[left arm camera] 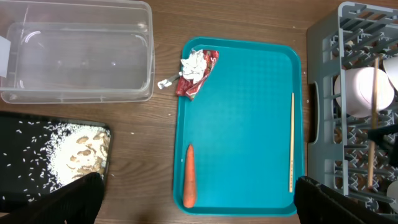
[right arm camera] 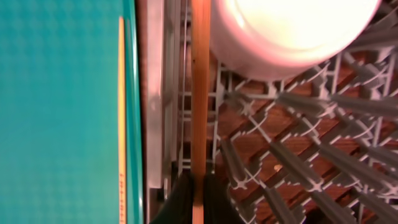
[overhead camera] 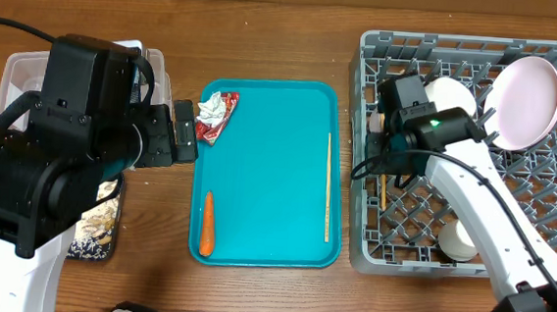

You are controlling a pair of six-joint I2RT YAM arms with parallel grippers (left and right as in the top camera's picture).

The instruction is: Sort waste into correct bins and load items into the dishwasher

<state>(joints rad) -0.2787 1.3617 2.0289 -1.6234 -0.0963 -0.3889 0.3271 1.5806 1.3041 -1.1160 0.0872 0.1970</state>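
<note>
My right gripper (right arm camera: 198, 198) is shut on a wooden chopstick (right arm camera: 199, 87) and holds it over the left side of the grey dish rack (overhead camera: 550, 205), beside a white bowl (right arm camera: 280, 31). A second chopstick (overhead camera: 329, 184) lies along the right edge of the teal tray (overhead camera: 271, 126). The red-and-white wrapper (overhead camera: 216, 114) sits at the tray's top left corner, the carrot (overhead camera: 208, 224) at its bottom left. My left gripper (left arm camera: 199, 205) is open and empty, above the tray's left side. The clear tub (left arm camera: 74, 53) is empty. The black tray (left arm camera: 37, 155) holds rice scraps.
In the rack a large pale-pink plate (overhead camera: 525, 100) stands at the back right, a white bowl (overhead camera: 450, 94) sits beside my right gripper, and a small cup (overhead camera: 456, 241) sits near the front. The rack's upright pegs (right arm camera: 298, 149) crowd around the held chopstick.
</note>
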